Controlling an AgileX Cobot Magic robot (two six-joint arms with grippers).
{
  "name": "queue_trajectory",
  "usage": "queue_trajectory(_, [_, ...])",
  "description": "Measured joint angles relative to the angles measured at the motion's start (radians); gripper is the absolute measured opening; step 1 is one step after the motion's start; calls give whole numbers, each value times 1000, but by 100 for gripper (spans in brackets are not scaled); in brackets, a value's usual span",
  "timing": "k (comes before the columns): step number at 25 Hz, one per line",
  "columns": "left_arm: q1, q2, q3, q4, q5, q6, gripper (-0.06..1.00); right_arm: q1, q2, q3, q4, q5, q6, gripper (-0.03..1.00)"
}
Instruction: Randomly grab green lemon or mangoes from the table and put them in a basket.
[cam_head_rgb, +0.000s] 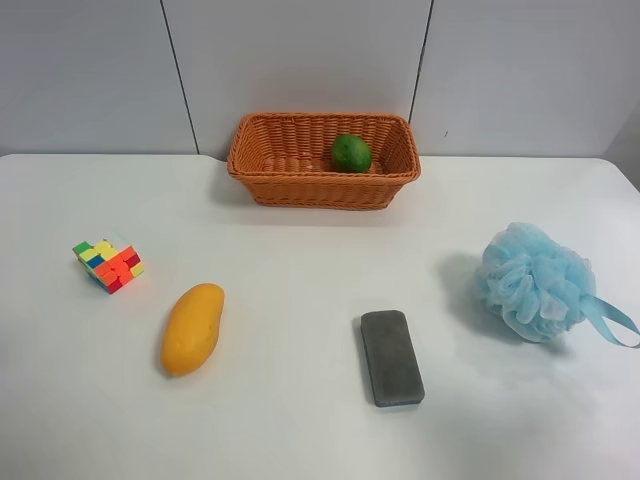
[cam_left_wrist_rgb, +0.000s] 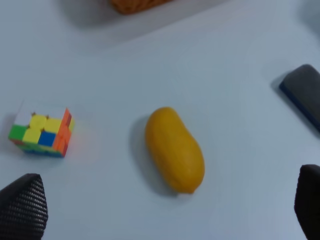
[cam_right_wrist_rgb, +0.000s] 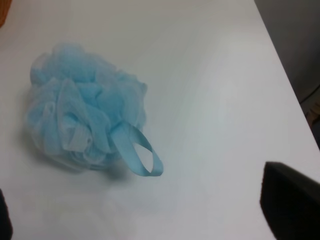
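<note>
Hovering over the mango (cam_left_wrist_rgb: 175, 149), the left claw (cam_left_wrist_rgb: 165, 210) stands with its two dark, mesh-textured tips spread wide and nothing between them; the fruit lies just ahead of the gap, alone on the white surface (cam_left_wrist_rgb: 225, 75). Beyond one tip sits a bright puzzle cube (cam_left_wrist_rgb: 41, 131), beyond the other a dark grey sponge block (cam_left_wrist_rgb: 302, 92). The right claw (cam_right_wrist_rgb: 145, 220) hangs above a fluffy blue bath pouf (cam_right_wrist_rgb: 87, 115), tips likewise apart and empty. Farther off, the lime (cam_head_rgb: 351, 153) already rests inside the wicker basket (cam_head_rgb: 300, 190).

The mango is smooth, rounded and tapering, so I'd guess a pinch taken off-centre or too near the narrow end could squirt it sideways or set it rolling, perhaps into the cube. Its length lies skewed to the tips, so closing along it rather than across might fail to hold. The basket's woven, flared rim could also catch the fruit on a low carry.
</note>
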Motion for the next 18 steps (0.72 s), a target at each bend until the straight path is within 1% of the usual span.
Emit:
queue_trajectory(3, [2, -100, 95, 2, 1, 0, 99, 0, 0, 0, 0, 0, 0, 99])
queue_trajectory(5, [25, -157, 142, 0, 2, 1, 99, 0, 0, 0, 0, 0, 0, 99])
queue_trajectory(8, [94, -238, 199, -1, 4, 22, 99, 0, 0, 0, 0, 0, 0, 99])
queue_trajectory(12, [202, -317, 239, -12, 42, 79, 99, 0, 0, 0, 0, 0, 0, 99])
queue_trajectory(15, [288, -358, 253, -44, 95, 100, 99, 0, 0, 0, 0, 0, 0, 99])
queue_trajectory(18, [361, -393, 253, -49, 158, 118, 99, 0, 0, 0, 0, 0, 0, 99])
